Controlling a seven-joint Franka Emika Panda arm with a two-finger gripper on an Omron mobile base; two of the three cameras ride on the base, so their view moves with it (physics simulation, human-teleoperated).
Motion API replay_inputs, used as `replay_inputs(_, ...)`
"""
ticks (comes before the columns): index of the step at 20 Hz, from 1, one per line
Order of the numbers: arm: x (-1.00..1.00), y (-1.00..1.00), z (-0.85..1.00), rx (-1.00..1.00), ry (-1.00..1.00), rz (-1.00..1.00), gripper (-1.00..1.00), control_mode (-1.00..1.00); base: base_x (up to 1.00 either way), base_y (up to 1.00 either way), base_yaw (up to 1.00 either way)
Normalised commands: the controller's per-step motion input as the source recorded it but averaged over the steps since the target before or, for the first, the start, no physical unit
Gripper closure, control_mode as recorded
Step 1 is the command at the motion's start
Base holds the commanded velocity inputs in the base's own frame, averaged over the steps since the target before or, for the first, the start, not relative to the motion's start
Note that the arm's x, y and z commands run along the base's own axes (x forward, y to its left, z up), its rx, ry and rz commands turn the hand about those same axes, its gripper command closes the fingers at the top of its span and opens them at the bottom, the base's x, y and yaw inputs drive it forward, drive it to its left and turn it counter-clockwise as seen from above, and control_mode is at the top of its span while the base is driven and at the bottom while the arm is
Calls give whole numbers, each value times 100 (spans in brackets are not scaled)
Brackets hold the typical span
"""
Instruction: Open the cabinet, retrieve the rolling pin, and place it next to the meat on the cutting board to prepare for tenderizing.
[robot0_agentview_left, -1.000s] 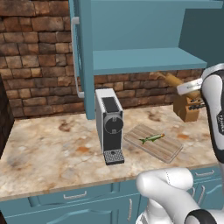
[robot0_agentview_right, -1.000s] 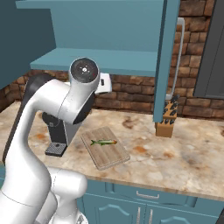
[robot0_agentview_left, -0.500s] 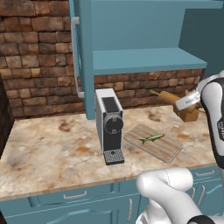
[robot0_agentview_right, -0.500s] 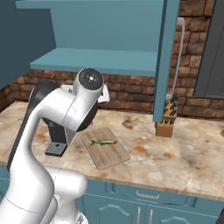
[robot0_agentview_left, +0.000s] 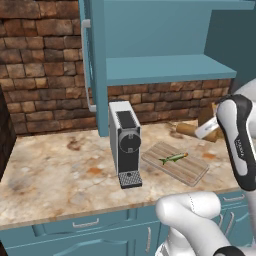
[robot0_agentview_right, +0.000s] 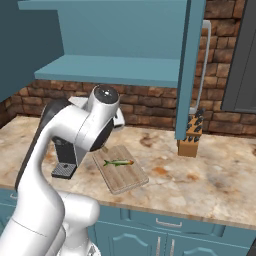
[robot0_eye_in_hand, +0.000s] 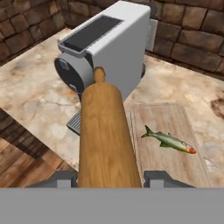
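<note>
Rolling pin (robot0_eye_in_hand: 107, 135) end behind arm (robot0_agentview_left: 240, 140)

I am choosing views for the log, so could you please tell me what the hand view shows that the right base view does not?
Hand view alone: the rolling pin gripped in the pincer, above the counter near the board's edge. Right base view alone: the open cabinet, its shelf bare, and the knife block by the brick wall. Both: the meat lying on the cutting board, with the coffee machine beside it.
</note>
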Motion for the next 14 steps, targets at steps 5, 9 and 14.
replay_inputs(5,20,0,-58,0,10,3,100,-100,0,0,0)
replay_inputs(9,14,0,-57,-2,3,1,100,-100,0,0,0)
replay_inputs(14,11,0,-53,-1,0,2,100,-100,0,0,0)
